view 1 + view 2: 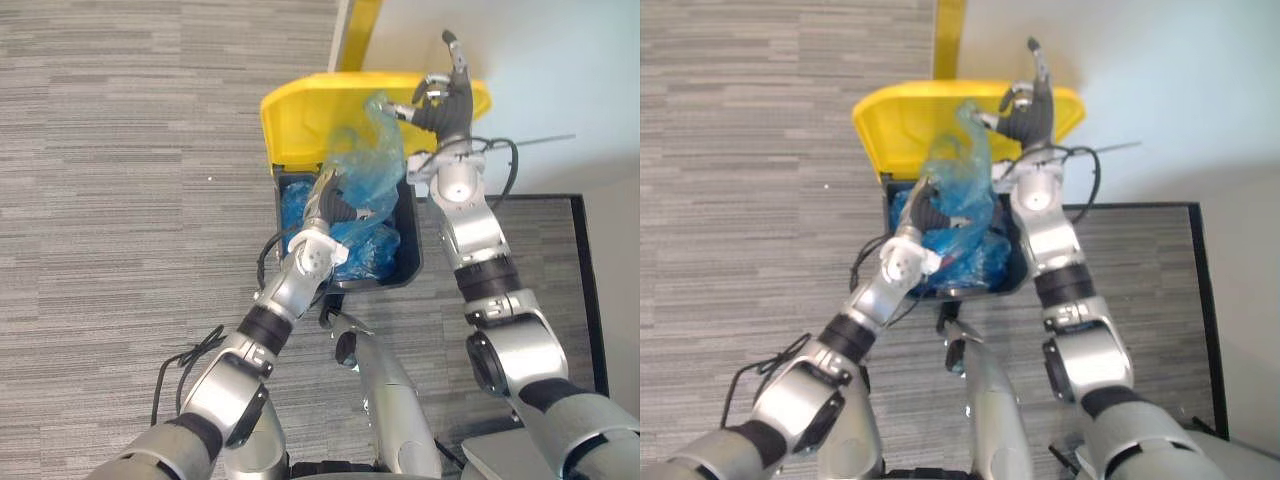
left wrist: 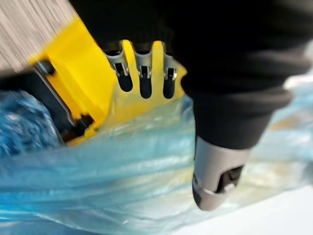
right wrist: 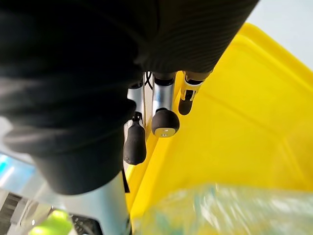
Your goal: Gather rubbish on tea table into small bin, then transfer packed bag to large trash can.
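**Bag poised over the big can**

My left hand reaches in from the left, open at the blue see-through bag. The bag bulges up above the can's open mouth and partly sags into it. The dark can, lined in blue, sits straight below the hand, so I judge the drop to be almost purely downward. Its yellow lid stands tipped back behind. My right hand is against that lid, though I cannot tell whether it clasps or merely props it. If it slips, the lid could fall on the bag.
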